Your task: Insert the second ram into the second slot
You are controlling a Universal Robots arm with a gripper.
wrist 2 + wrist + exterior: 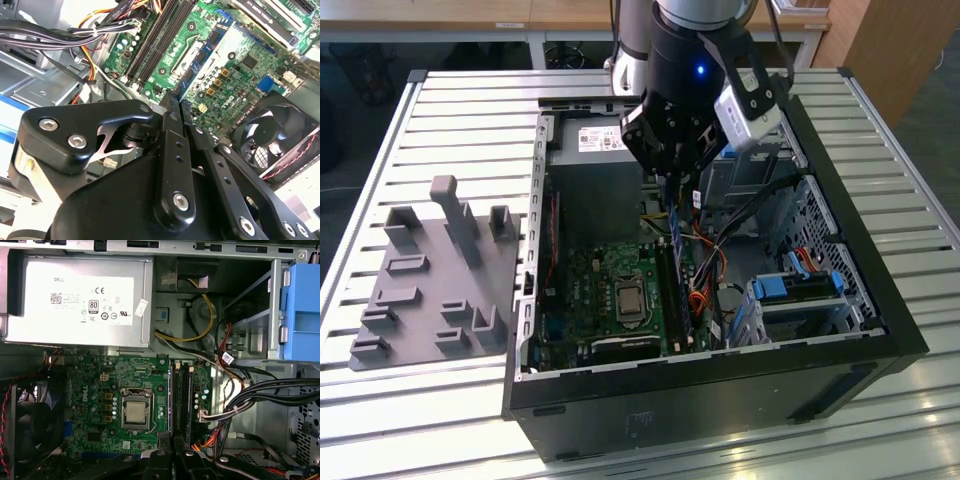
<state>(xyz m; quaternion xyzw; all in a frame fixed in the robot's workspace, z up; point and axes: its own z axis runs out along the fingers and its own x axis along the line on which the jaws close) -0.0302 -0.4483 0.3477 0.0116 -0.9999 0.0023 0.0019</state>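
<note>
Currently, the black metal gripper (672, 188) is hanging over the open steel computer case (720, 400). Its flat fingers (175, 145) are pinching nearly closed on the second ram (676, 240), a thin blue board standing on edge over the long black memory slots (182, 395) of the green motherboard (100, 385).

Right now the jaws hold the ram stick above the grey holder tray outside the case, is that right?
No. The jaws hold the ram stick over the motherboard's memory slots inside the case, not above the grey tray, as the exterior view shows.
</note>
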